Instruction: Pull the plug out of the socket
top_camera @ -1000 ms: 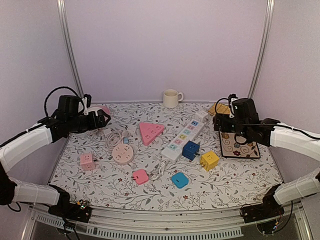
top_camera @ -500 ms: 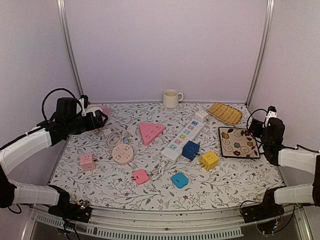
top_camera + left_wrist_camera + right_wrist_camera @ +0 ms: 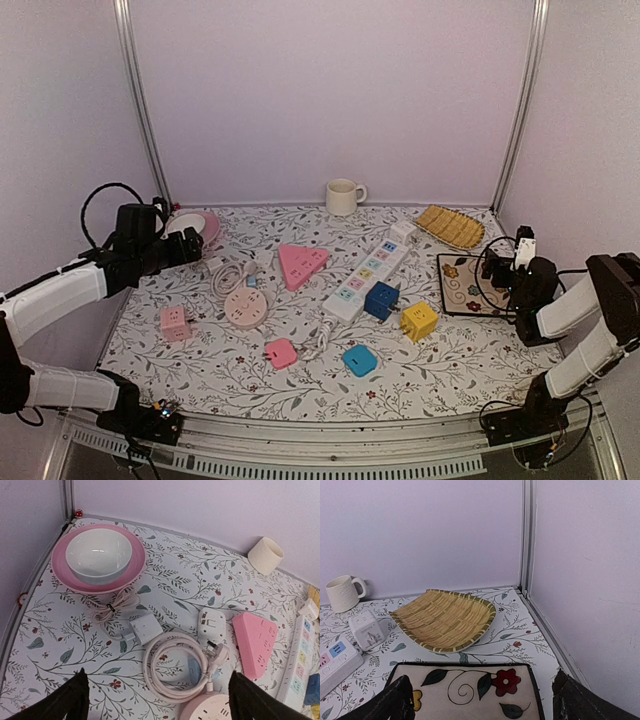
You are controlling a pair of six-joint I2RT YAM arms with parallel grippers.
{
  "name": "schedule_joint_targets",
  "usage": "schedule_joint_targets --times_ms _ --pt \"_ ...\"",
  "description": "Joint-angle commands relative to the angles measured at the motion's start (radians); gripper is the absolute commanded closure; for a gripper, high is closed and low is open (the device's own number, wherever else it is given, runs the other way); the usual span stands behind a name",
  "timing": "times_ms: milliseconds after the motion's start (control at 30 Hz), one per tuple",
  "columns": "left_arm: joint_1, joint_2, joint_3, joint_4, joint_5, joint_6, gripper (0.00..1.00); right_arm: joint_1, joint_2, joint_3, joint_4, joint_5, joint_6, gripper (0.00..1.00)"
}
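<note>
Both arms still moving out wide, nothing held.
The left gripper [image 3: 157, 687] and right gripper [image 3: 480, 690] gaped wide, empty. The white power strip [image 3: 372, 268] lay in the middle; the blue cube plug [image 3: 381, 299] sat just beside it, apparently unseated — pull looked done. A white cube [image 3: 402, 231] stood at the strip's far end — couldn't tell if seated; if so, next needed one gripper pinning the strip, the other clamping the cube and drawing it straight off.

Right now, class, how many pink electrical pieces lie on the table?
4: a cube near the left edge, a round socket right of it, a triangle mid-table, and a small adapter near the front. None looks hidden.
</note>
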Motion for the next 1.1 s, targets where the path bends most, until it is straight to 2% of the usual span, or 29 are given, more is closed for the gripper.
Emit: schedule_joint_targets --times_ms 0,267,500,633,867,1067 --pt "0.016 0.002 -0.040 0.099 -0.128 0.080 0.03 -0.014 0.026 0.000 0.125 -0.096 -0.036 0.01" --pt "0.079 0.033 -0.131 0.315 -0.216 0.208 0.03 -0.022 0.029 0.002 0.130 -0.109 -0.032 0.01" --pt "0.195 0.062 -0.225 0.503 -0.257 0.216 0.03 -0.021 0.027 -0.001 0.136 -0.106 -0.033 0.01" --pt "0.258 0.081 -0.298 0.669 -0.264 0.248 0.03 -0.022 0.027 -0.001 0.137 -0.106 -0.032 0.01" --pt "0.300 0.213 -0.397 1.019 -0.211 0.341 0.03 -0.022 0.028 -0.001 0.138 -0.106 -0.032 0.01" --pt "0.299 0.287 -0.423 1.183 -0.120 0.339 0.03 -0.021 0.029 -0.001 0.136 -0.107 -0.033 0.01"
